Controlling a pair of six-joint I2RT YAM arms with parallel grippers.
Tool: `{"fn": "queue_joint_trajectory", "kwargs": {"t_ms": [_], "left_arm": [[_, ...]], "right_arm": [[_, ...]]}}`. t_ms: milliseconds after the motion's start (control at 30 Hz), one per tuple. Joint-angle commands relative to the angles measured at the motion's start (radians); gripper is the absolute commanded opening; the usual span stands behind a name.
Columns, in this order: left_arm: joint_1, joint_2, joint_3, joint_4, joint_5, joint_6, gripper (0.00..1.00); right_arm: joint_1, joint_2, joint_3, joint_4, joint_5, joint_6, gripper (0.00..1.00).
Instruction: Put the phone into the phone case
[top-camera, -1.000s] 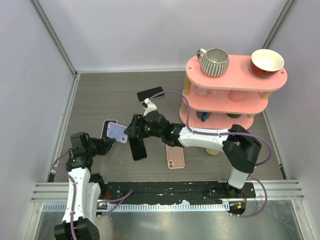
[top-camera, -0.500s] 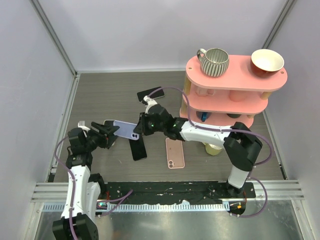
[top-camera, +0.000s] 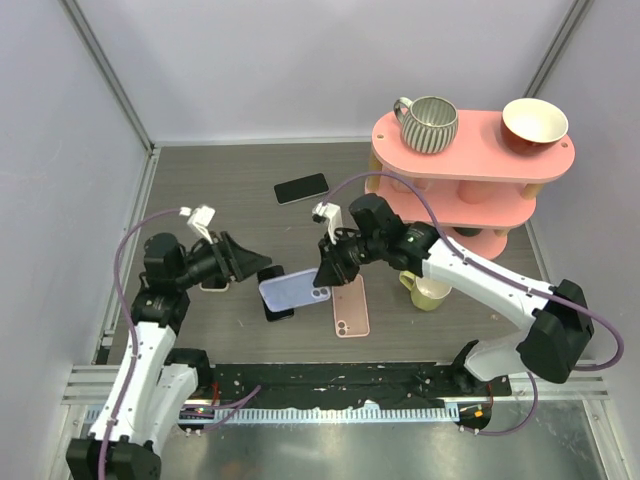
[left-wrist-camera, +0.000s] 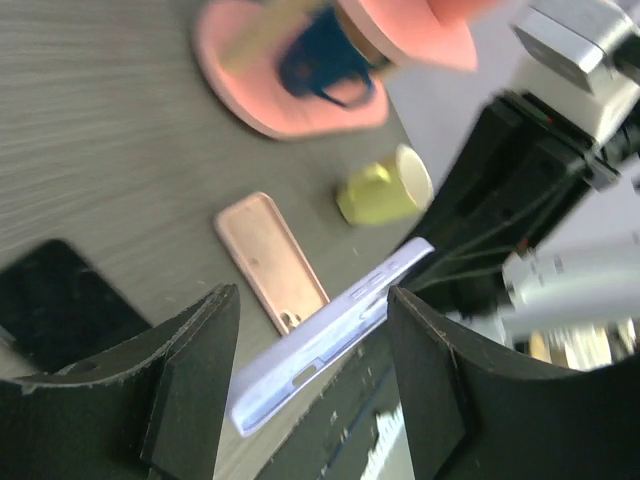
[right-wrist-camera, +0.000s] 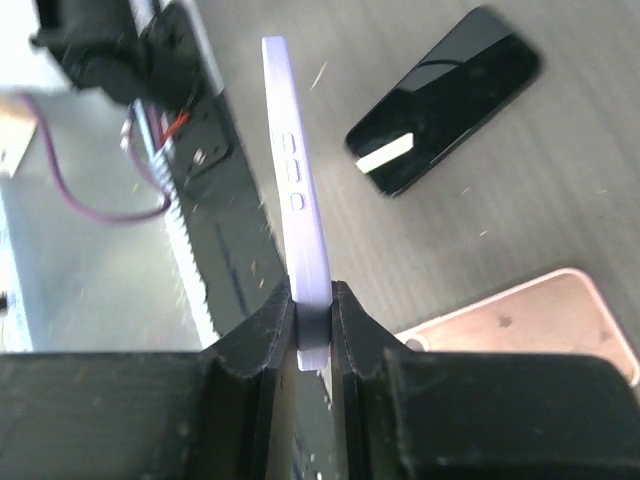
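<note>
The left gripper hangs over the left half of the desk, toward the near edge. Its fingers are spread wide and hold nothing, and they point at the case as if ready to receive it or steady it.

Just right of it, the lilac phone case is up off the desk. It is tilted on edge with its button side showing in the right wrist view. It is probably held in the air so the two arms can work on it together.

A black phone lies flat on the desk just under the case and is partly hidden by it. This is the likely one to go in. A second black phone lies well apart toward the far edge.

The right gripper is pinching one short end of the case between pressed fingers, which leaves the rest of it free.

A pink phone case lies open side up beside it. Further right are a yellow cup and the pink shelf, neither of which looks involved.
</note>
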Motion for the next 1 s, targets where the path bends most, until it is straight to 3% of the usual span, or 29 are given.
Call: {"fn": "queue_joint_trajectory", "kwargs": {"t_ms": [0,100,333,433,567,600,633,733,867,967], "left_arm": [[-0.141,0.063,0.067,0.071,0.183,0.148,0.65],[-0.221,0.107,0.078,0.073,0.262,0.153,0.64],[-0.394,0.155,0.092,0.078,0.300,0.170,0.64],[-0.416,0.218,0.107,0.078,0.326,0.168,0.55],[-0.422,0.264,0.124,0.076,0.332,0.195,0.28],[-0.422,0.265,0.127,0.075,0.322,0.200,0.22],[-0.421,0.264,0.133,0.067,0.300,0.208,0.12],[-0.417,0.268,0.168,0.012,0.201,0.229,0.00],[-0.373,0.300,0.239,-0.100,0.107,0.228,0.00],[-0.280,0.330,0.277,-0.154,0.050,0.174,0.00]], "right_arm": [[0.004,-0.064,0.023,-0.162,-0.188,-0.190,0.01],[0.004,-0.107,0.010,-0.169,-0.199,-0.204,0.01],[0.004,-0.155,0.004,-0.176,-0.215,-0.220,0.01],[0.004,-0.161,0.007,-0.178,-0.206,-0.221,0.01],[-0.002,-0.170,0.006,-0.180,-0.176,-0.215,0.02],[-0.006,-0.173,0.006,-0.175,-0.160,-0.207,0.07],[-0.006,-0.176,0.004,-0.167,-0.132,-0.194,0.22],[-0.009,-0.202,0.001,-0.108,0.015,-0.099,0.43],[-0.012,-0.268,-0.026,0.053,0.179,0.064,0.59],[-0.012,-0.285,-0.046,0.115,0.294,0.213,0.67]]}}
